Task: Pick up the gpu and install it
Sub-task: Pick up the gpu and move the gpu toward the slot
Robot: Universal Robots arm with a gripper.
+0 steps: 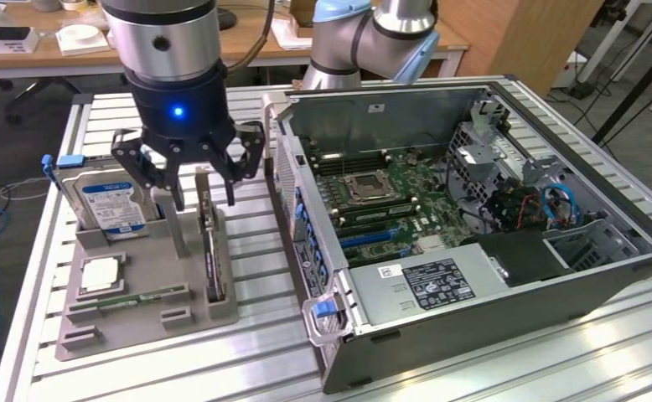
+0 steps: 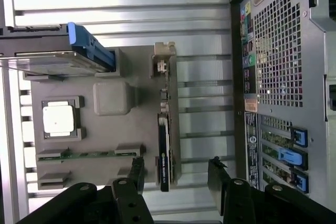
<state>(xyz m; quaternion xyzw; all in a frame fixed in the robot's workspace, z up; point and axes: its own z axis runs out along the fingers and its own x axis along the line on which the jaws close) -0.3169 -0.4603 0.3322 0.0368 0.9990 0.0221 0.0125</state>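
Spread wide, the claw [image 1: 203, 191] hangs in the upper left of the exterior view, over the grey tray [image 1: 136, 327] that sits on the slatted metal table [image 1: 550, 360], and it grips nothing. Seen from the wrist camera, the dark end of the gpu [image 1: 209, 243] shows in the gap between the two black fingers [image 2: 137, 172], touching neither; how high the tips stand above the card I cannot tell. The gpu stands on its long edge in a slot along the side of the tray nearest the computer case [image 1: 416, 343], thin and black, with its silver bracket at the end that lies farther up the exterior frame. On the tray toward the exterior view's left, a hard drive [image 1: 108, 203] with a blue label stands upright in the far corner. Below it in the frame a square silver processor [image 1: 100, 275] lies flat in its pocket, and just below that a narrow green memory stick [image 1: 142, 297] rests in a slot. The case fills the middle and right of the exterior view, lying open with its motherboard [image 1: 382, 197] facing up, well apart from the claw but just beside the tray. A blue latch [image 1: 326, 308] sticks out at the case's near corner, in the lower middle of the frame
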